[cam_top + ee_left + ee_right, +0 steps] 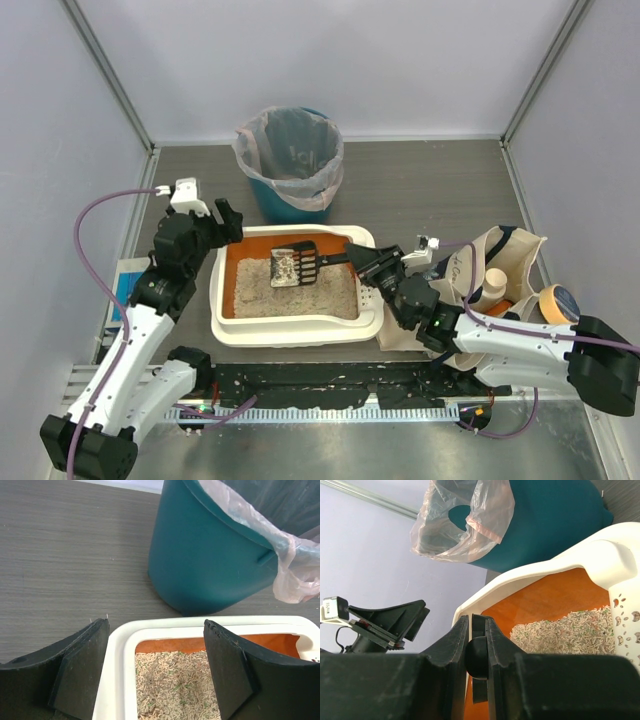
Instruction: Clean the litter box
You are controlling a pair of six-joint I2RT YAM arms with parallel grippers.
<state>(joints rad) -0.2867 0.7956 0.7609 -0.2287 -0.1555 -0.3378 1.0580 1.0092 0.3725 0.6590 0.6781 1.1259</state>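
The right end effector is clamped shut on the black handle of the scoop. It reaches in over the right end of the litter box. The scoop's slotted head hangs above the middle of the litter with a load of granules on it. I judge it is held roughly level so the clean grains sift back through the slots while the clumps stay on.

The left end effector stands open and holds nothing. Its two fingers straddle the far left corner of the litter box's white rim, hovering above it. That looks like a position for steadying the tray.

The litter box itself lies flat on the surface, in front of both arm bases. The lined teal bin stands just beyond the litter box's far edge, near enough for a short carry and tip. A cloth tote sits against the litter box's right end.
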